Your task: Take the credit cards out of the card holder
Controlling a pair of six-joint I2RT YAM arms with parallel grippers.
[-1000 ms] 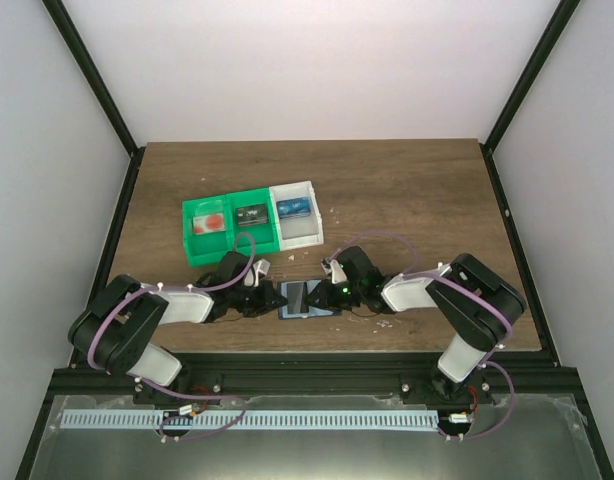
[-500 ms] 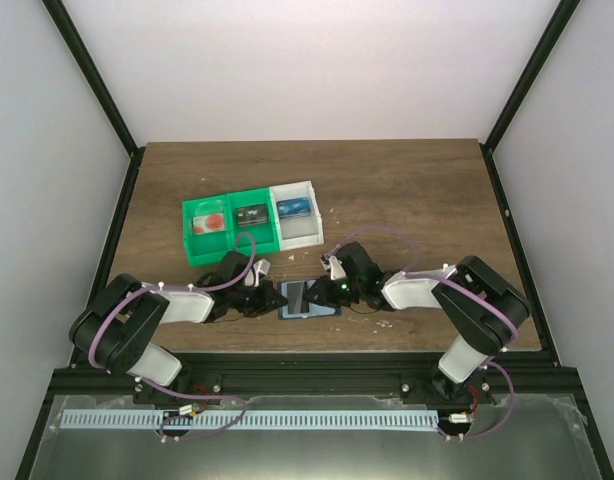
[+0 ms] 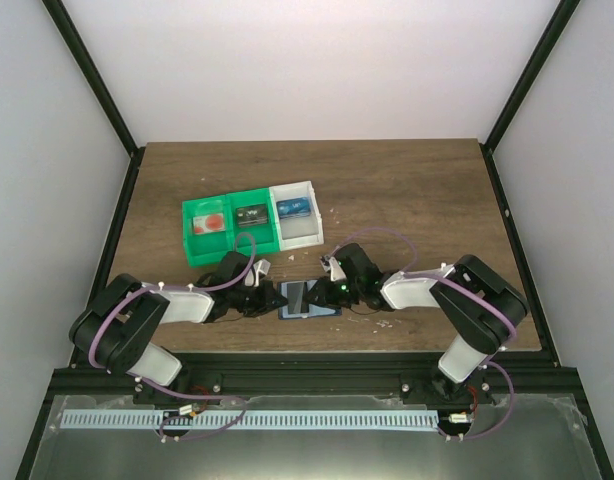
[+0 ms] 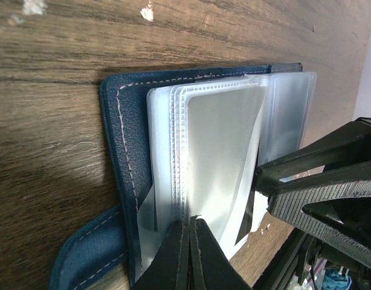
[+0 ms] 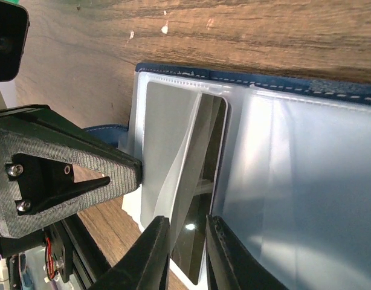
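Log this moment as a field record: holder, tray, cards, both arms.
card holder: open on the table between the arms, clear pockets up
tray: behind the holder; red-spot card, dark card, blue card, one per compartment
left gripper: jaws shut at the pockets' edge
right gripper: jaws part open around a fourth card, dark-looking, in a pocket

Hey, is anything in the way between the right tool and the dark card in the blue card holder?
Nothing visible. The right tool has a finger either side of the dark card at its clear pocket in the card holder. The left tool pinches the pocket sheets off to one side.
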